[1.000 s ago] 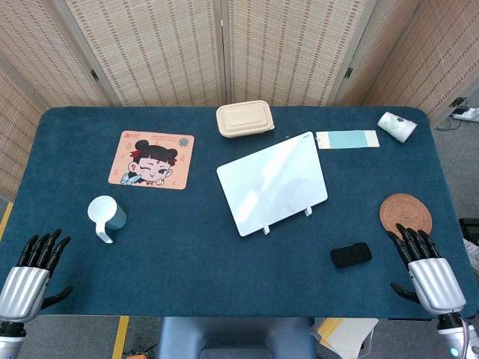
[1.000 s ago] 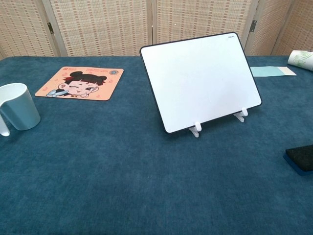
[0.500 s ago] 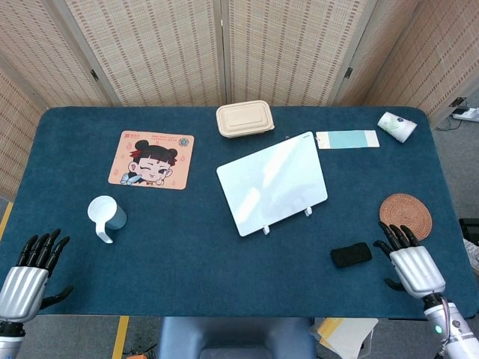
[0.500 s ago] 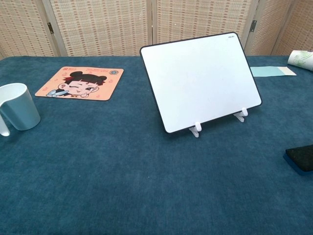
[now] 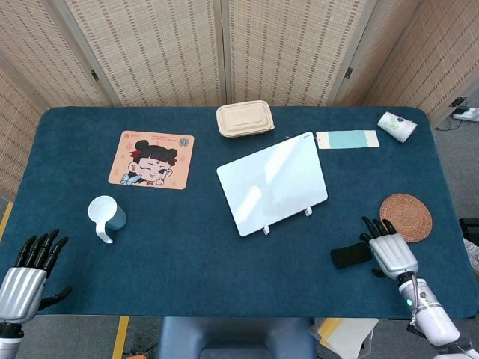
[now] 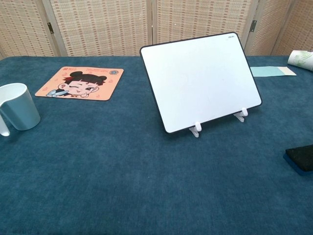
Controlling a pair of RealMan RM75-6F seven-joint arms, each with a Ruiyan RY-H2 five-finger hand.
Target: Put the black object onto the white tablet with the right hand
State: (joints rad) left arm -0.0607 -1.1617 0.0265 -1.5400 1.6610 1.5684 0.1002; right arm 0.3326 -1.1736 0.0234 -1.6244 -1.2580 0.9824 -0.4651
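The black object (image 5: 350, 255) is a small dark block lying on the blue table, near the front right; the chest view shows only its left end (image 6: 300, 157) at the frame's right edge. The white tablet (image 5: 272, 182) leans on small white feet in the middle of the table, and fills the centre of the chest view (image 6: 200, 80). My right hand (image 5: 391, 253) hovers just right of the black object with its fingers spread, at or over the object's right end; contact cannot be told. My left hand (image 5: 28, 275) stays at the front left corner, fingers apart, holding nothing.
A woven coaster (image 5: 406, 217) lies just behind my right hand. A pale blue mug (image 5: 106, 217) stands front left, a cartoon mouse pad (image 5: 152, 159) behind it. A beige lunch box (image 5: 245, 119), a light blue card (image 5: 347, 139) and a tipped paper cup (image 5: 397, 126) lie along the back.
My right hand has moved left and forward across the table, from the front right corner to the black object's right end. The left hand has barely moved.
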